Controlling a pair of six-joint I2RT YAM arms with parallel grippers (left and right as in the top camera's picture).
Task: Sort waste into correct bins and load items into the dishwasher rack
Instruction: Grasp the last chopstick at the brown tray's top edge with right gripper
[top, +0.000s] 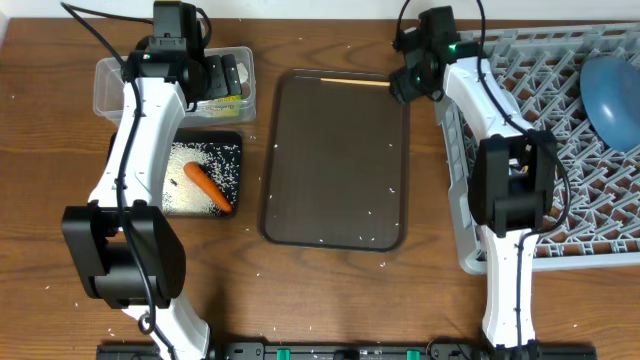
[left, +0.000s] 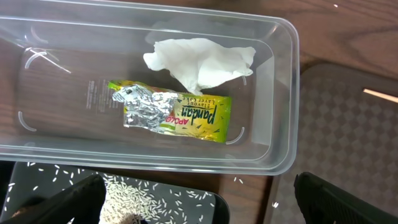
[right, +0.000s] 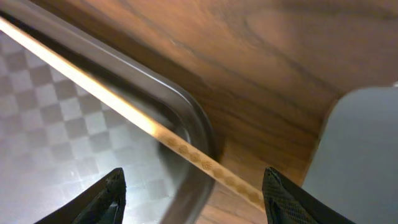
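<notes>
Tissue (left: 202, 62) and wrapper (left: 171, 112) in tub (left: 283, 93), carrot (top: 208, 187) in tray (top: 215, 137) before it, serving tray (top: 335, 170) centre, rack (top: 600, 190) right

Wooden chopstick (right: 186, 151) slanting across corner of brown tray (right: 56, 112), wood tabletop (right: 261, 62), grey rack (right: 367, 143) right, jaws apart

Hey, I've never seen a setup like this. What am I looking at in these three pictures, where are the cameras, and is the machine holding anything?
These are two robot arms at a table, each ending in a two-finger claw. The wide picture looks down from above; the other two come from a camera on each wrist. On the table: a clear tub holding a tissue and a foil wrapper, a black tray with rice and a carrot, a brown tray, and a grey rack with a blue bowl. The left claw hangs open over the tub, empty. The right claw is open around a wooden chopstick lying across the brown tray's rim, not gripping it.
</notes>
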